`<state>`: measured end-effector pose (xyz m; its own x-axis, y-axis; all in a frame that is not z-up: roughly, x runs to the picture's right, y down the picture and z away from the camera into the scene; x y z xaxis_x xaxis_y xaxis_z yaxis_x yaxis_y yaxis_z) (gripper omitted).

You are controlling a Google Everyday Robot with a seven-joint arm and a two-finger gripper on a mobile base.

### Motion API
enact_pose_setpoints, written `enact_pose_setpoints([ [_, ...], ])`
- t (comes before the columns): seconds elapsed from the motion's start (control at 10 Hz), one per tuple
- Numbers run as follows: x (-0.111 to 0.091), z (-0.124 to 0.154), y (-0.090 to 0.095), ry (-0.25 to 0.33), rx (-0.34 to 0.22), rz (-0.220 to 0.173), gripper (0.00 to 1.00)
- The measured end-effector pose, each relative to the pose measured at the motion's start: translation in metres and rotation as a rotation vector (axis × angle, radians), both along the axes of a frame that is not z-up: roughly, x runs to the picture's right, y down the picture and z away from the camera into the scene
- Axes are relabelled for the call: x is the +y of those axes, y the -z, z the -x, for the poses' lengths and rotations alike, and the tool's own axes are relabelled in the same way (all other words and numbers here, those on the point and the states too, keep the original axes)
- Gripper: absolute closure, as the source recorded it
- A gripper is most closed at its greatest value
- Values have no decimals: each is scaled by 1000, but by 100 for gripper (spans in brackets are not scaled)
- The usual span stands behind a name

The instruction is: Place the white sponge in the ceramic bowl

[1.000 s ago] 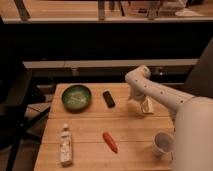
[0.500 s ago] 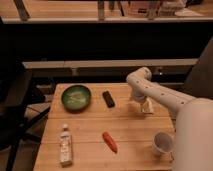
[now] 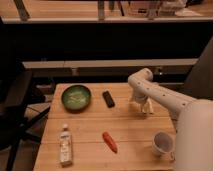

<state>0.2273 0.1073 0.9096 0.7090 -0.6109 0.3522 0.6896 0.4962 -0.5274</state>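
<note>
**Camera view: the one feed I have**

- Counter point(image 3: 90, 127): wooden top, seen from the near edge. The clock positions below are read across it.
- Ceramic bowl point(image 3: 76, 97): at 10 o'clock, dark green, upright, nothing in it.
- Black bar point(image 3: 108, 98): at 12 o'clock, just beside the bowl but not touching it.
- Pincer point(image 3: 142, 106): at 2 o'clock, pointing down at the counter from the bent white arm point(image 3: 160, 95). I list it as spread wide and carrying nothing.
- White sponge point(image 3: 148, 108): I take the pale patch at the pincer's tip to be it. It sits on the counter at 2 o'clock, well apart from the bowl. I cannot separate its edges from the pale fingers, nor say whether they touch it.
- White cup point(image 3: 162, 143): at 4 o'clock.
- Red item point(image 3: 109, 141): at 6 o'clock, long and thin, lying flat.
- White bottle point(image 3: 65, 145): at 7 o'clock, lying down.

**Change over the last second**

The arm has shifted only a little, and the pincer looks marginally lower over the same spot. The bowl, bar, cup, bottle and red item are all where they were.

I read this as the final settle before a grasp. The sponge is not yet lifted, and the whole carry toward 10 o'clock is still to do.
</note>
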Motion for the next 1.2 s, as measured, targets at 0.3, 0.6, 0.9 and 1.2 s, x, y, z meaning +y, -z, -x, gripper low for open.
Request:
enact_pose_setpoints([
  [0.3,3,-3,-2,-8,1,0,20],
  [0.6,5,-6,-4,-15,-1,-3,20],
  [0.9,6,-11,-5,-25,-1,-5,20],
  [1.2,8,-14,-6,-33,-2,-7,20],
])
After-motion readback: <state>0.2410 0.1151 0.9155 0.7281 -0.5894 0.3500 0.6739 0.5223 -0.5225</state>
